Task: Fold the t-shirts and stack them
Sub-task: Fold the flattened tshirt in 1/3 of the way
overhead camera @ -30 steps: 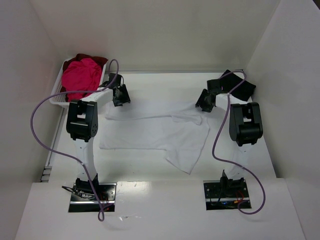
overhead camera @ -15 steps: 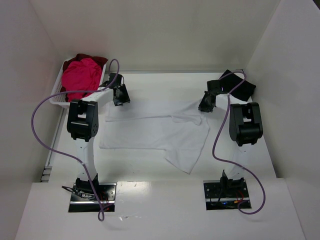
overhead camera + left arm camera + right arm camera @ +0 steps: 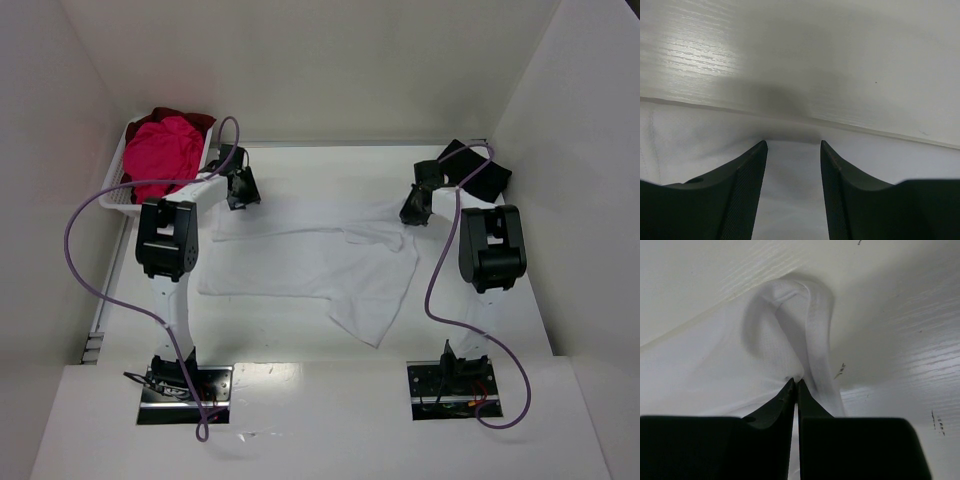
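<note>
White t-shirt pinched in right jaws.

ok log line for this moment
left gripper open at white shirt far edge | right gripper shut on white shirt | pink shirt in basket

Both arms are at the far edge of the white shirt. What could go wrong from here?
1. The right gripper is shut on only a thin pinch of the white t-shirt, so it may slip out when lifted.
2. The left gripper has open jaws over the hem. A lift now would likely drag the shirt askew.
3. The shirt's near right part lies skewed and could fold in as a crease.
</note>
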### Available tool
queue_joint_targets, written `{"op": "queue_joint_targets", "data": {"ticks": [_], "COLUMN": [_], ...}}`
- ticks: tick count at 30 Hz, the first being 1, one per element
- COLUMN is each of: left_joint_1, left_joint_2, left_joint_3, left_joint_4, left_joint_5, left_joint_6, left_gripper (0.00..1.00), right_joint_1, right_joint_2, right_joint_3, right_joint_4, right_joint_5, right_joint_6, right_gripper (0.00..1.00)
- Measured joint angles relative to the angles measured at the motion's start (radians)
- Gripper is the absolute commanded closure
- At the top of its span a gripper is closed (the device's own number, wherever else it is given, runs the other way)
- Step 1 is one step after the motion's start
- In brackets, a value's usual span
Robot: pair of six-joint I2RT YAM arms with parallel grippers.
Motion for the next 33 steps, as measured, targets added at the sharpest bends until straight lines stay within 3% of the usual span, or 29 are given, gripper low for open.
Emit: {"op": "queue_joint_targets", "data": {"ticks": [8,12,14,15,17,19,25,27,28,29,31,32,33], "left_joint_1": [0.000,0.000,0.000,0.000,0.001,0.001,0.002,0.003,0.004,0.007,0.011,0.012,0.013], "left_joint_2": [0.013,0.014,0.014,0.014,0.014,0.014,0.007,-0.001,-0.007,-0.016,-0.033,-0.048,-0.063], "left_joint_3": [0.019,0.020,0.020,0.020,0.021,0.022,0.022,0.022,0.022,0.019,0.013,0.008,0.004], "left_joint_4": [-0.001,-0.001,0.000,0.000,0.000,0.001,-0.010,-0.035,-0.048,-0.058,-0.071,-0.077,-0.083], "left_joint_5": [0.001,0.003,0.007,0.009,0.015,0.024,0.031,0.023,0.016,0.010,-0.001,-0.010,-0.021], "left_joint_6": [0.000,0.000,-0.001,0.000,0.001,0.004,0.011,0.014,0.018,0.027,0.035,0.038,0.037], "left_gripper": [0.46,0.46,0.45,0.42,0.40,0.40,0.40,0.40,0.42,0.45,0.63,0.77,0.83], "right_joint_1": [-0.007,-0.024,-0.028,-0.030,-0.033,-0.034,-0.043,-0.044,-0.044,-0.044,-0.044,-0.044,-0.044], "right_joint_2": [-0.028,-0.054,-0.067,-0.073,-0.080,-0.084,-0.111,-0.123,-0.124,-0.126,-0.126,-0.125,-0.124], "right_joint_3": [-0.020,-0.047,-0.062,-0.069,-0.074,-0.074,-0.057,-0.016,-0.008,0.013,0.047,0.058,0.071], "right_joint_4": [-0.053,-0.083,-0.089,-0.092,-0.092,-0.091,-0.109,-0.111,-0.111,-0.108,-0.095,-0.091,-0.087], "right_joint_5": [0.024,0.022,0.019,0.017,0.005,-0.003,-0.014,-0.032,-0.035,-0.044,-0.060,-0.066,-0.071], "right_joint_6": [0.004,0.005,0.008,0.009,0.011,0.013,-0.005,-0.014,-0.013,-0.018,-0.025,-0.029,-0.035], "right_gripper": [0.92,0.87,0.75,0.60,0.52,0.52,0.66,0.78,0.78,0.85,0.88,0.93,0.93]}}
